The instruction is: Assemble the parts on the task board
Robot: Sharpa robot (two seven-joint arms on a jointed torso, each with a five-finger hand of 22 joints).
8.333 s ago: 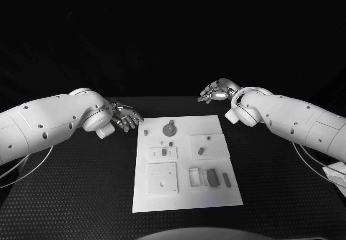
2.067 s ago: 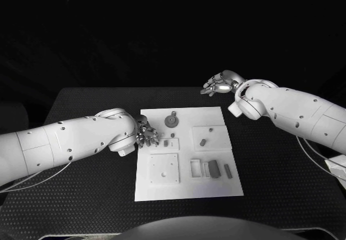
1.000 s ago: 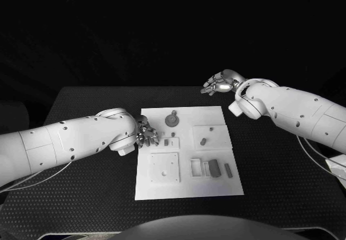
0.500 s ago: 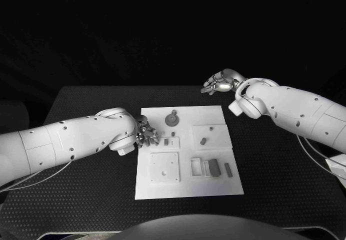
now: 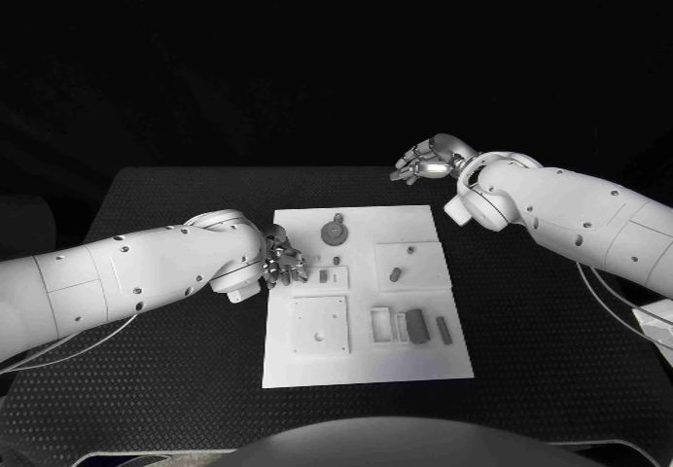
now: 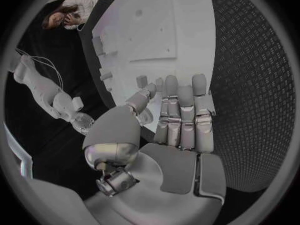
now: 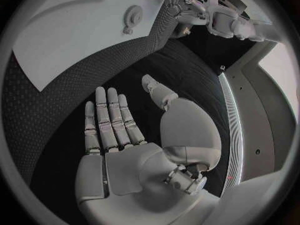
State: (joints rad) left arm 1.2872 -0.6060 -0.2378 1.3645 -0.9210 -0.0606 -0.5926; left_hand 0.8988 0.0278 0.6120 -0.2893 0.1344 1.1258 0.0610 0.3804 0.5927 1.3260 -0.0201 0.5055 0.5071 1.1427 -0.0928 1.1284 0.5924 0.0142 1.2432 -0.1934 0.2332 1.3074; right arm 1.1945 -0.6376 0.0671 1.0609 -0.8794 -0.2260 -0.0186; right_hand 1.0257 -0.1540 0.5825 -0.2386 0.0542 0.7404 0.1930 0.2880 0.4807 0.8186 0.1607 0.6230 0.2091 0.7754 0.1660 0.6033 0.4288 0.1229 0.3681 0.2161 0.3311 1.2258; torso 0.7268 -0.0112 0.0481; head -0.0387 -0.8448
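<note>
The white task board (image 5: 368, 367) lies in the middle of the black table. On it are a round toothed part (image 5: 334, 233), a small dark part (image 5: 323, 276) just right of my left hand, an oblong part (image 5: 396, 275) on a raised square, and dark bars (image 5: 414, 328) near the front right. My left hand (image 5: 285, 263) sits at the board's left edge. In the left wrist view that hand (image 6: 179, 135) has bent fingers and holds a small part, beside the board (image 6: 181, 25). My right hand (image 5: 428, 161) hovers past the board's far right corner, empty with fingers apart (image 7: 122, 145).
A raised square plate (image 5: 318, 326) with holes and a small open frame (image 5: 380, 326) occupy the board's front half. The right wrist view shows the board (image 7: 69, 40) with the toothed part (image 7: 131, 16) across the textured black mat (image 5: 168, 389).
Since the oldest frame my left hand has moved in to the board's left edge, by the small parts. Over the last second neither hand has visibly moved.
</note>
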